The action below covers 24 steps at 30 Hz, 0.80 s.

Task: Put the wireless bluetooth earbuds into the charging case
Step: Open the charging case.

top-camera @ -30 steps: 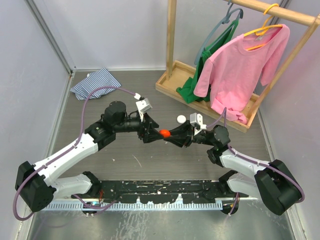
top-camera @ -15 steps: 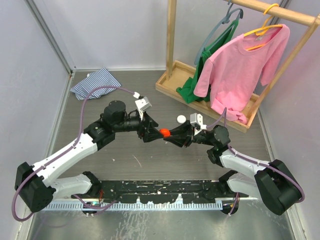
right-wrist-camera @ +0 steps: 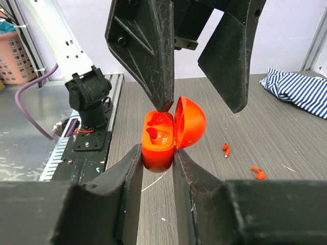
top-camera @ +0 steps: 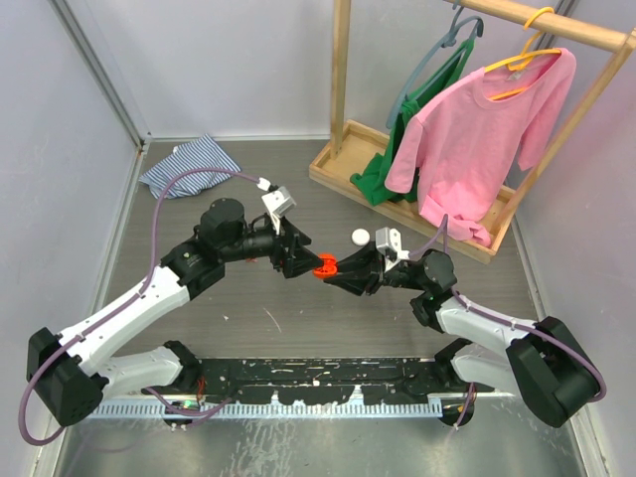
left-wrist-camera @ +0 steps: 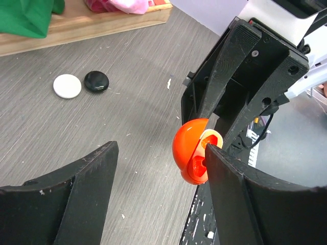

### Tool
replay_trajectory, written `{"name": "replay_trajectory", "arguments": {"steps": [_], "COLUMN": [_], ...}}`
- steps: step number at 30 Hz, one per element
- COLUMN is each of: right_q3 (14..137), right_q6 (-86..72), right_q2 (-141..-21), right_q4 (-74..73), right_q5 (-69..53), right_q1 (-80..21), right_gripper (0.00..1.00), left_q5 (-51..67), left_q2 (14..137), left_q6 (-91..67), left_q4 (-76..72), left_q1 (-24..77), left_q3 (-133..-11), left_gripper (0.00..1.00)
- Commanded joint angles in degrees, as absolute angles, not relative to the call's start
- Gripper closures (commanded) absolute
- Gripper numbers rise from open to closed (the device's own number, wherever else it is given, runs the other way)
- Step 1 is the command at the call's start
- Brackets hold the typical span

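My right gripper [right-wrist-camera: 157,153] is shut on the base of the orange charging case [right-wrist-camera: 158,148] and holds it above the table with its lid [right-wrist-camera: 190,122] swung open. The case's two sockets look empty. My left gripper [left-wrist-camera: 159,153] is open around the case [left-wrist-camera: 191,148], with one finger [left-wrist-camera: 230,184] touching the case at its open rim. In the top view the grippers meet at the case [top-camera: 324,266] in mid-table. Two small orange earbuds [right-wrist-camera: 225,149] [right-wrist-camera: 258,173] lie on the table beyond the case, apart from both grippers.
A white puck [left-wrist-camera: 67,86] and a black puck [left-wrist-camera: 96,81] lie side by side near the wooden clothes rack base [top-camera: 397,199]. A pink shirt [top-camera: 477,139] hangs on the rack. A striped cloth [top-camera: 189,164] lies at the back left.
The case's lid now stands open. My left wrist has shifted slightly back and left, with its fingers still at the case. The right gripper holds the case in nearly the same place.
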<state>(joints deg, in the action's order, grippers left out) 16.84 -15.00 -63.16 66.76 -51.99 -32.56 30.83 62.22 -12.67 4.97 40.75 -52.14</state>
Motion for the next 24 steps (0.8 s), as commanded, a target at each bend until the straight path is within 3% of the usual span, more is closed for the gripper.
{"name": "replay_trajectory", "arguments": {"steps": [1,10,24], "right_q3": [17.23,16.67,14.25], "right_q6": [-13.50,-10.18,-5.88], "right_q2": [-62.99,-62.53,-65.86], "right_q4": [68.95,65.63,65.68], "right_q5": [-51.84,-47.41,-37.29], "right_q1": [-32.85,-32.89,-32.85], "right_gripper": [0.99,0.99,0.99], "left_q5": [30.41,25.46,-2.72], "left_q2": [60.65,59.13,57.85], "left_q6": [-12.73,-12.81,-20.94], "left_q4": [3.25,5.67,16.88], "left_q1": [40.49,40.52,38.47], "left_q3": [-54.58,-54.54,-49.37], "left_gripper": [0.29,0.26,0.26]}}
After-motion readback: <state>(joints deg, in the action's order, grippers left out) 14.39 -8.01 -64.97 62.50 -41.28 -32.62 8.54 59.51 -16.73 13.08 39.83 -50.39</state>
